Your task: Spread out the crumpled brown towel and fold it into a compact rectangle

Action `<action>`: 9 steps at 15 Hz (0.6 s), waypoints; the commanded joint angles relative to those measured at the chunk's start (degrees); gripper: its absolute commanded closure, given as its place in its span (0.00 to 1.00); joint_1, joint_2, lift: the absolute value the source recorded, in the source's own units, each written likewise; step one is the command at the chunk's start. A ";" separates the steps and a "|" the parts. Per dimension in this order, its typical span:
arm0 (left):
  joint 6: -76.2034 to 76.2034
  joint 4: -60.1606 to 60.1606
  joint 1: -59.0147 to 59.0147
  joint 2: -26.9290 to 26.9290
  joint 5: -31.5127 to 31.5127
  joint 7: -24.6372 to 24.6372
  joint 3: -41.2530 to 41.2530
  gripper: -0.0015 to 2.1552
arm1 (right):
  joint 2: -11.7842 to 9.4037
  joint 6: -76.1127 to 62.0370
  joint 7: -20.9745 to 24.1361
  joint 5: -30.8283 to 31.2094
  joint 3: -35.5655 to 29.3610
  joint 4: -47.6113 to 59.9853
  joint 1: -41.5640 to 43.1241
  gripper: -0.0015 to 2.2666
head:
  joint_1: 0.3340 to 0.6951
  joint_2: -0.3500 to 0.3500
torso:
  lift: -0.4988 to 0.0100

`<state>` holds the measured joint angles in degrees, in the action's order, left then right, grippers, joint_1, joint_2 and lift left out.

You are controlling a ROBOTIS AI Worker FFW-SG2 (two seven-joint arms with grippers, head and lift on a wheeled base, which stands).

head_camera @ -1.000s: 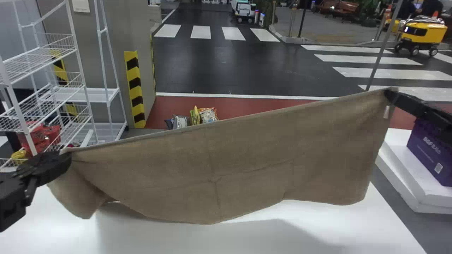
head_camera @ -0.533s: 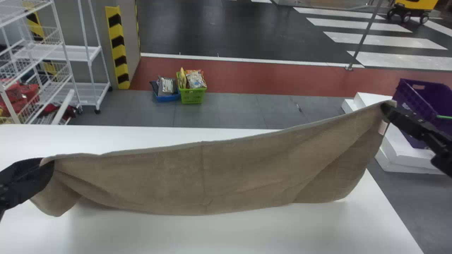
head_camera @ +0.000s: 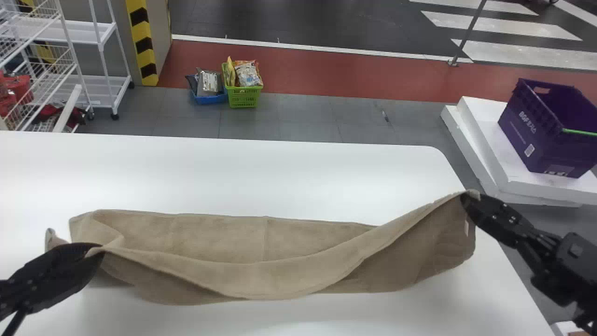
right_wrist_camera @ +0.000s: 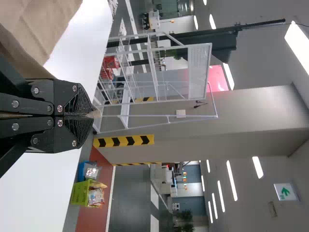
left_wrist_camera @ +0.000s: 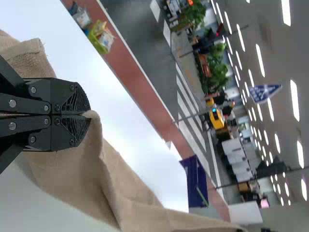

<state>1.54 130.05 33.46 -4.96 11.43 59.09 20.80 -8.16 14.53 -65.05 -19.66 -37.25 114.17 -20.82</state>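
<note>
My left gripper (head_camera: 98,249) is shut on the near left corner of the brown towel (head_camera: 280,275), low over the white table. At the towel's right end my right gripper (head_camera: 468,198) is shut on the other corner, held higher. Between them the near edge sags in a long curve, while the far part of the cloth lies on the table. In the left wrist view the gripper (left_wrist_camera: 88,115) pinches a fold of the towel (left_wrist_camera: 82,169). The right wrist view has the gripper (right_wrist_camera: 94,115) closed on a tip of cloth, with more towel (right_wrist_camera: 38,24) beyond.
The white table (head_camera: 233,172) extends behind and in front of the towel. Off its right edge a purple crate (head_camera: 536,130) stands on white blocks (head_camera: 489,154). Small baskets, one green (head_camera: 245,97), sit on the floor behind; a white wire rack (head_camera: 70,70) stands back left.
The head view has tilted down. Both grippers have lowered the towel toward me; it hung as one raised sheet before, and now its far part rests on the table with the held edge folded nearer.
</note>
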 commanded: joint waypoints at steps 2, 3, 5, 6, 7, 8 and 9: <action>10.45 -3.57 1.08 -1.63 1.14 3.31 1.61 0.70 | -0.28 -5.08 -0.69 0.42 0.87 -1.14 -4.67 0.64 | 1.00 0.20 | 0.73; 12.04 -4.10 1.35 -1.81 1.85 4.54 1.96 0.70 | -0.36 -5.43 -1.13 0.50 1.04 -1.31 -5.55 0.64 | 1.00 0.20 | 0.73; 15.20 -5.60 1.43 -2.69 3.95 7.44 2.93 0.70 | -0.71 -7.71 -2.45 0.86 1.13 -1.40 -7.84 0.64 | 1.00 0.19 | 0.73; 16.26 -6.30 1.43 -3.04 4.57 8.32 3.28 0.70 | -0.80 -8.42 -3.15 1.21 1.13 -1.40 -8.54 0.64 | 1.00 0.19 | 0.73; 18.01 -7.27 1.43 -3.39 5.18 8.58 3.46 0.70 | -1.07 -9.47 -3.59 1.74 1.13 -1.49 -9.42 0.64 | 1.00 0.19 | 0.73; 18.54 -7.88 1.43 -3.66 6.06 9.02 3.46 0.70 | -1.42 -11.58 -3.68 1.82 1.13 -2.02 -10.39 0.64 | 1.00 0.20 | 0.73; 19.07 -8.32 1.43 -3.74 6.94 9.55 3.46 0.70 | -1.86 -12.28 -4.39 2.17 1.13 -2.63 -11.00 0.64 | 1.00 0.20 | 0.73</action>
<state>19.59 122.55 34.89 -8.44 17.15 68.30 24.20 -9.46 3.95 -69.02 -17.95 -36.13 112.30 -30.74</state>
